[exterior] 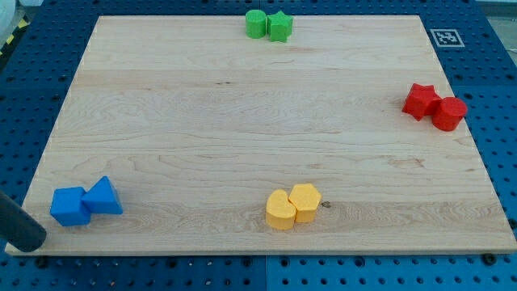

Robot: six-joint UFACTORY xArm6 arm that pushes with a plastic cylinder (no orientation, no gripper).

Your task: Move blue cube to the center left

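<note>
The blue cube (pixel 69 206) sits near the board's bottom left corner, touching a blue triangular block (pixel 104 196) on its right. My rod comes in from the view's left edge, and my tip (pixel 31 244) rests at the board's bottom left corner, just below and left of the blue cube, a small gap apart from it.
Two green blocks (pixel 268 25) sit together at the top middle edge. A red star (pixel 421 101) and a red block (pixel 449 113) sit at the right edge. Two yellow blocks (pixel 292 206) sit at the bottom middle. The wooden board (pixel 242 121) lies on a blue perforated table.
</note>
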